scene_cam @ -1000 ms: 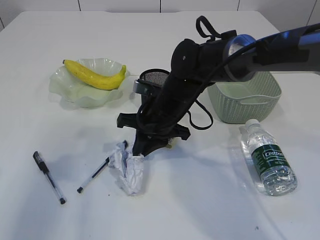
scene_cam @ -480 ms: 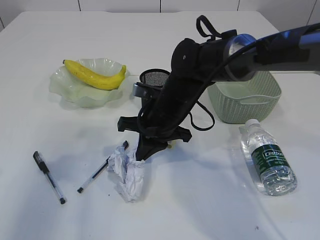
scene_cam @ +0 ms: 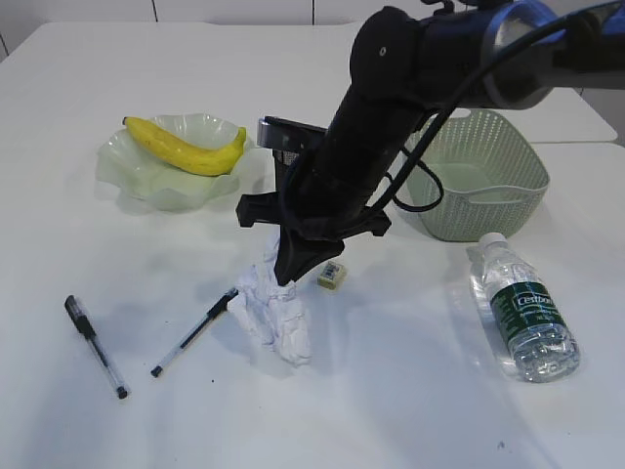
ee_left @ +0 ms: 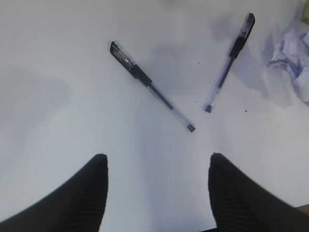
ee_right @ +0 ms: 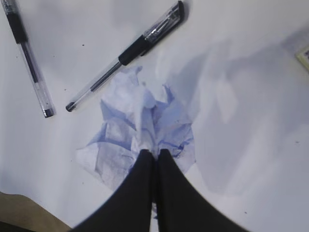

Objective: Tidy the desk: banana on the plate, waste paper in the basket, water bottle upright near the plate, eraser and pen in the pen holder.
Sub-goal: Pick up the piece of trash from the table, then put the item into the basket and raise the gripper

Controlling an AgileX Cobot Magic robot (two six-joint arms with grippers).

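My right gripper (scene_cam: 284, 277) is shut on the crumpled white waste paper (scene_cam: 280, 319), which hangs from it just above the table. In the right wrist view the fingertips (ee_right: 147, 157) pinch the top of the paper (ee_right: 120, 133). A yellow banana (scene_cam: 186, 148) lies on the pale green plate (scene_cam: 122, 176). Two pens (scene_cam: 95, 345) (scene_cam: 193, 333) lie left of the paper. A small eraser (scene_cam: 331, 276) sits beside the gripper. The water bottle (scene_cam: 523, 309) lies on its side at the right. My left gripper (ee_left: 157, 159) is open and empty over bare table. The pen holder is hidden behind the right arm.
A green woven basket (scene_cam: 508, 186) stands at the back right, behind the bottle. The right arm (scene_cam: 391, 107) reaches across the middle of the table. The left wrist view shows both pens (ee_left: 150, 87) (ee_left: 229, 61) and the paper's edge (ee_left: 292, 50).
My right gripper has risen and shifted slightly right with the paper held in it, pulling the paper up off the table. The arm now covers the pen holder.
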